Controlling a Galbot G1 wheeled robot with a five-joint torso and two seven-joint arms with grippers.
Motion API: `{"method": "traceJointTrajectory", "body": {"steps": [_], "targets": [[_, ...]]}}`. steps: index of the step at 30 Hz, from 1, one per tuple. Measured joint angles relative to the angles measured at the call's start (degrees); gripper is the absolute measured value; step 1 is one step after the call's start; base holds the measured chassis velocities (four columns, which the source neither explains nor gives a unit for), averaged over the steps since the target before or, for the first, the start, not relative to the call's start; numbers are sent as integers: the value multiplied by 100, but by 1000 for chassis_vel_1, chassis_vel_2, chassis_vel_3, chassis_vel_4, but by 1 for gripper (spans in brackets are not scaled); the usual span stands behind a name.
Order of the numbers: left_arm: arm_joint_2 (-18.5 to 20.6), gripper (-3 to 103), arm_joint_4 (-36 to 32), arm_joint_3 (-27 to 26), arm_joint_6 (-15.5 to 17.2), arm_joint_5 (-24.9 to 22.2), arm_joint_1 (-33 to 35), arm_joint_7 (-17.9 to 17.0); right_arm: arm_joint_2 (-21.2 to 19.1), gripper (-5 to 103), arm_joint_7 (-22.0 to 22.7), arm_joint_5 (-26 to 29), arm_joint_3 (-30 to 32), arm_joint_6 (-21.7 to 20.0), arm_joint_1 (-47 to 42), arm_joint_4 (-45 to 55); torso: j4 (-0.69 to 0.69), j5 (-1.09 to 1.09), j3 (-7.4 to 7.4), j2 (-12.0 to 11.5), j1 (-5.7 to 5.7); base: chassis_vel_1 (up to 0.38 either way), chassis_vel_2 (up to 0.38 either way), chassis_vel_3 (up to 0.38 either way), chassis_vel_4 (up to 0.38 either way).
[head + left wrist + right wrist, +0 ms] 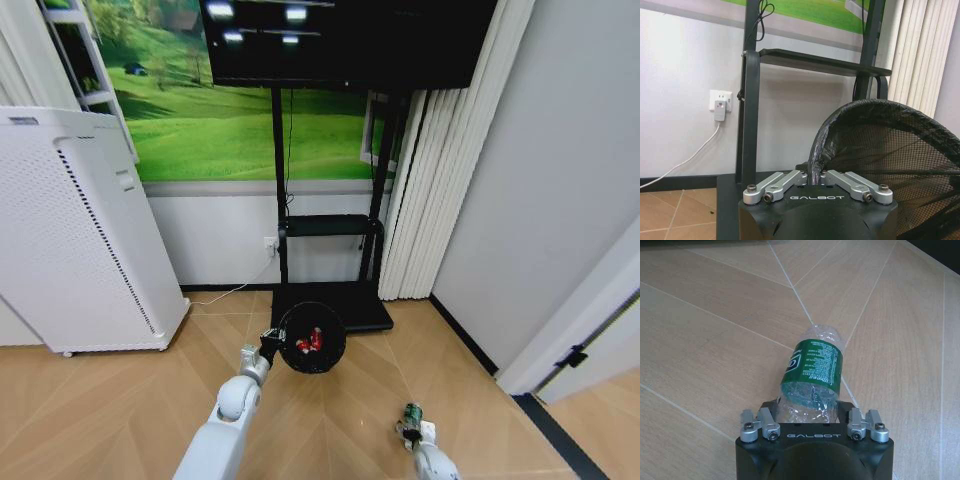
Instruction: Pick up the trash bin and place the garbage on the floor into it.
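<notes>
Black round mesh trash bin [312, 338] hung off the floor, held up by the left gripper [268, 347], whose fingers were pinched together on the near part of the bin's rim; in the left wrist view that rim [816, 155], with a fold of black liner, rose from between the closed fingers of the left gripper [816, 178] and the mesh wall curved away beyond it. Inside the bin lay red and white litter pieces [309, 341]. Behind the bin stood a black television stand [330, 225] and, off to the robot's left, a tall white perforated appliance [75, 230]. Well apart from the bin, nearer the robot and to its right, the right gripper [411, 428] sat low over the light tan herringbone wood floor [120, 410], its fingers still open but closing on a crushed clear plastic bottle with a green label [812, 371], which stuck out past the fingertips above the boards.
</notes>
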Motion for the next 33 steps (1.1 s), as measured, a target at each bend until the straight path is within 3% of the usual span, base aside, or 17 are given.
{"method": "traceJointTrajectory", "body": {"steps": [12, 14, 16, 20, 23, 26, 28, 33], "targets": [[6, 4, -18, -13, 0, -11, 1, 1, 5, 32, 23, -55, 39, 53, -102, 112, -2, 3, 2, -1, 0, 0, 0, 0, 0], [3, 4, -18, -20, 0, -11, 9, 1, -1, 32, 40, -83, 62, 70, -163, 231, -3, 7, 2, -1, 1, 0, 0, 0, 0], [-9, 4, 4, -42, 1, -2, 36, 0, -66, 25, 69, -77, 183, 68, -420, 1013, -3, 9, 3, -3, 1, 0, 0, 0, 0], [-22, 4, 52, -82, -9, 6, 45, 2, -183, 25, 46, 27, 357, 2, -689, 1984, -2, 0, 2, -3, 1, 0, 0, 0, 0], [-48, 4, 179, -113, -19, 19, 47, 0, -321, 25, -195, 383, 671, -153, -1018, 3653, -1, 1, 1, -2, 1, 0, 0, 0, 0], [-60, 4, 235, -100, -22, 19, 45, 0, -344, 25, -265, 487, 739, -208, -1071, 4091, -1, 1, 1, -2, 1, 0, 0, 0, 0], [-190, 4, 493, -38, -73, 67, -1, -11, -354, 25, -386, 716, 759, -412, -1165, 5180, -1, 0, 1, -2, 1, 0, 0, 0, 0], [-490, 4, 870, 91, -168, 122, -113, -84, -338, 25, -559, 737, 506, -554, -1225, 5985, -2, 2, 1, -2, 1, 0, 0, 0, 0]]}}
